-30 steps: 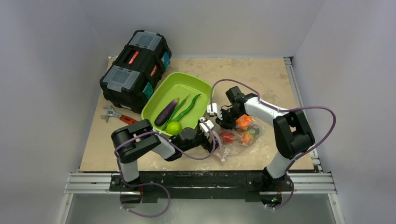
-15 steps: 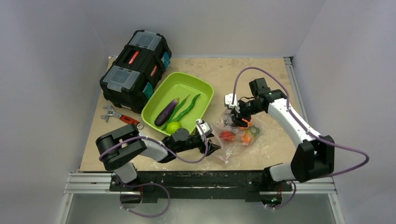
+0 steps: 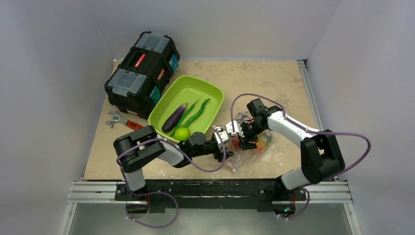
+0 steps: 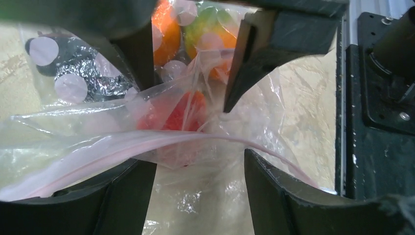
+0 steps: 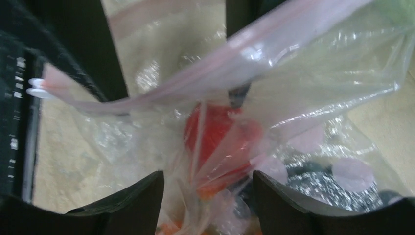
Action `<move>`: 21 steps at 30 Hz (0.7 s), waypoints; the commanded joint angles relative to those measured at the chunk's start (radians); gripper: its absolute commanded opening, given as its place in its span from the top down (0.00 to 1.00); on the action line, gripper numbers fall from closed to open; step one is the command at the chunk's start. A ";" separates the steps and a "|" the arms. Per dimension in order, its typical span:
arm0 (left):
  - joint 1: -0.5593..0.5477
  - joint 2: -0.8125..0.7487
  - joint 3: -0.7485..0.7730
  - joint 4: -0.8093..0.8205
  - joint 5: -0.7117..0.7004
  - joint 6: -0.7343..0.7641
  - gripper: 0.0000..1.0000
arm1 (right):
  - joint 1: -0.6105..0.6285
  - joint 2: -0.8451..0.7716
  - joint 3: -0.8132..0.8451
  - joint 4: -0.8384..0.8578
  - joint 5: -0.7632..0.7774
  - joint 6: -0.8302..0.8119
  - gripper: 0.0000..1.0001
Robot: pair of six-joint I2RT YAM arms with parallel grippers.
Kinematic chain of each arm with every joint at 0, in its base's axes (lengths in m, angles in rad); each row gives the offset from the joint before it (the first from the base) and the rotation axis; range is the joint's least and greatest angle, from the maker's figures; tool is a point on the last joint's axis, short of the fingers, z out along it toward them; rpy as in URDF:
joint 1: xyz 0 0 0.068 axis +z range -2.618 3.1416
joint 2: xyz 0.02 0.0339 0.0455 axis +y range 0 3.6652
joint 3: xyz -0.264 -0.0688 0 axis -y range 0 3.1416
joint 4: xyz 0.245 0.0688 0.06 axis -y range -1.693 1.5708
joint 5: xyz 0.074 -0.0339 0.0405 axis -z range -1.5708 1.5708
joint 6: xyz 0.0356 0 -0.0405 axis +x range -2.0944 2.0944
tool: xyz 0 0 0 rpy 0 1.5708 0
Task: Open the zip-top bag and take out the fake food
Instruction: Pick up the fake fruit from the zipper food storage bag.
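The tan tabletop (image 3: 274, 83) sits between pale grey walls, and the zip-top bag (image 3: 243, 155) lies toward 4 o'clock of its middle, close to the near edge. We see both arms meeting at the bag's mouth. The left gripper (image 4: 198, 164) comes in from 9 o'clock and the right gripper (image 5: 208, 181) from 2 o'clock. Each has its fingers spread apart, the left's astride the pink zip strip (image 4: 98, 161) and the right's over the film by the red pepper, with nothing pinched yet. We judge they are placed to take opposite lips and pull the mouth wide.

The red pepper (image 4: 181, 110) sits just behind the strip, with the orange fruit (image 4: 166, 29) and mango (image 4: 210, 34) deeper in. Loose film sags across the opening and may block a clean reach.

At 10 o'clock of the bag, the green tray (image 3: 215, 95) already holds the eggplant (image 3: 174, 117), pods (image 3: 196, 112) and lime ball (image 3: 182, 133). The toolbox (image 3: 142, 66) and wrench (image 3: 123, 121) lie close together.
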 commanded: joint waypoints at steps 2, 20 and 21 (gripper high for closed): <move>-0.014 0.053 0.064 0.030 -0.055 0.057 0.33 | 0.018 0.019 -0.010 0.150 0.061 0.069 0.41; -0.027 0.126 0.077 0.086 -0.070 0.173 0.23 | 0.093 0.026 0.009 0.055 -0.090 -0.021 0.74; -0.030 0.133 0.078 0.088 -0.073 0.172 0.24 | 0.103 0.023 0.009 0.058 -0.092 -0.019 0.74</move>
